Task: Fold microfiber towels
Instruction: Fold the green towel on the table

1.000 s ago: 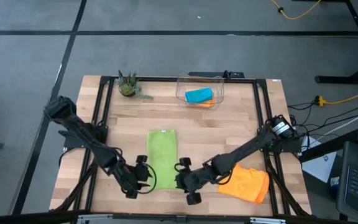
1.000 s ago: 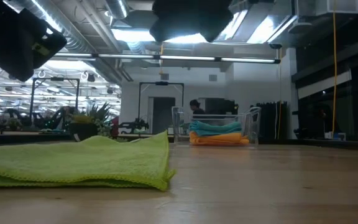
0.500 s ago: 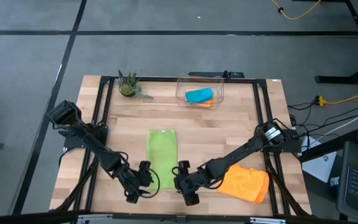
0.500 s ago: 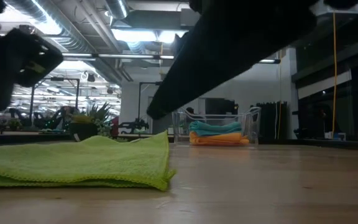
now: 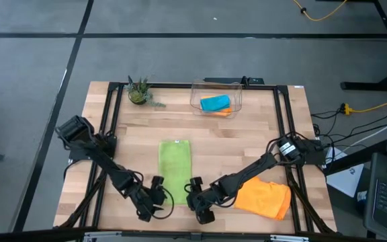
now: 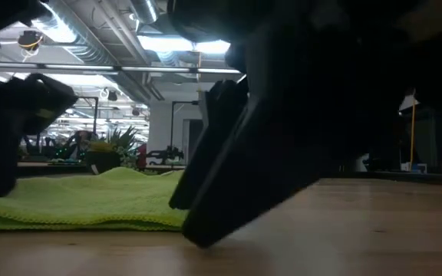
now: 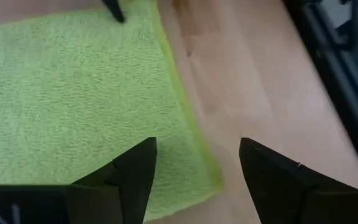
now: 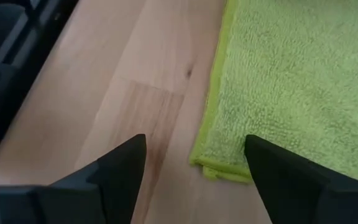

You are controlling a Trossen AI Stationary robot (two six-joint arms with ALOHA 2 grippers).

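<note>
A: Green towel point(image 5: 175, 169) lies mid-table, long axis running away from the front edge; left gripper point(image 7: 194, 180) hangs wide over one near corner.

B: Right gripper point(image 8: 194, 171) too, spread wide, straddling the other.

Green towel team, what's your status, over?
Left gripper and right gripper open, one at each near corner of green towel. Not gripped yet. Nothing in the way.

a dark arm point(image 6: 282, 123) hides the clear bin in the low view.
</note>
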